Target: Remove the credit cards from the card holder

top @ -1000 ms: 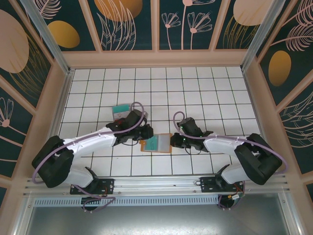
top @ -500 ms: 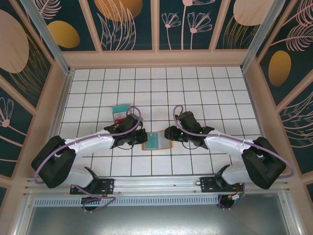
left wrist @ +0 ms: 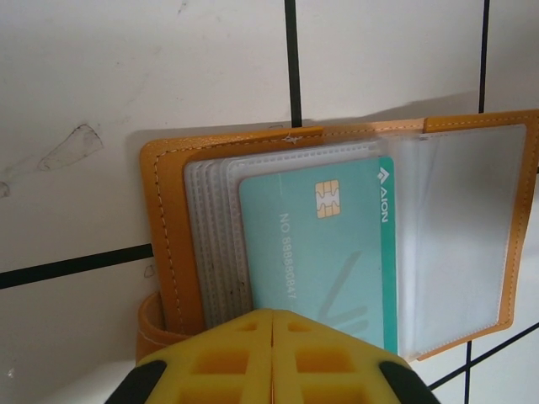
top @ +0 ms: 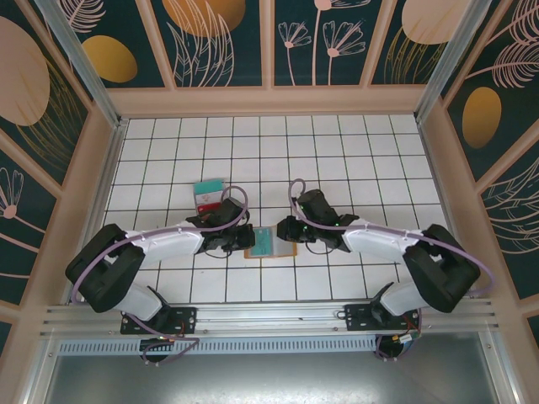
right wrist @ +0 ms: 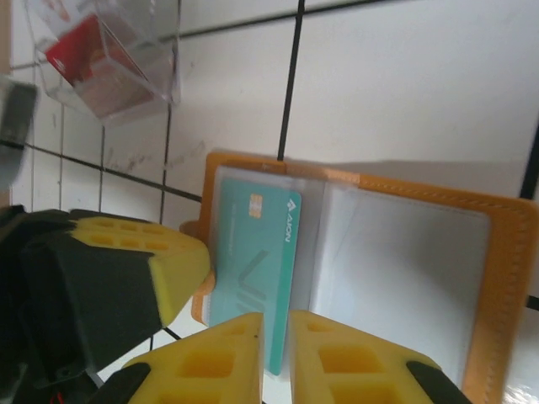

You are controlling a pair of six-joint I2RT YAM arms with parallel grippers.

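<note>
The orange card holder (top: 287, 251) lies open on the tiled floor between both arms, grey-clear sleeves up (left wrist: 168, 236) (right wrist: 505, 278). One teal credit card (top: 264, 241) lies on its left half (left wrist: 316, 244), its near end within the holder's edge (right wrist: 253, 252). My left gripper (top: 242, 238) is shut, pads together, tips on the holder's left edge (left wrist: 271, 328). My right gripper (top: 282, 231) hovers over the holder's middle. Its fingers are almost together, a thin slit over the card's end (right wrist: 276, 337). No clamp on the card shows.
Cards, teal and red, stand in a clear case on the tiles behind the left gripper (top: 208, 194); from the right wrist they appear as a red card in the clear case (right wrist: 101, 67). Walls ring the white floor, with free tiles toward the back.
The right gripper has moved left over the holder, covering more of it, and its fingers widened slightly. The left gripper has closed at the holder's left edge.
</note>
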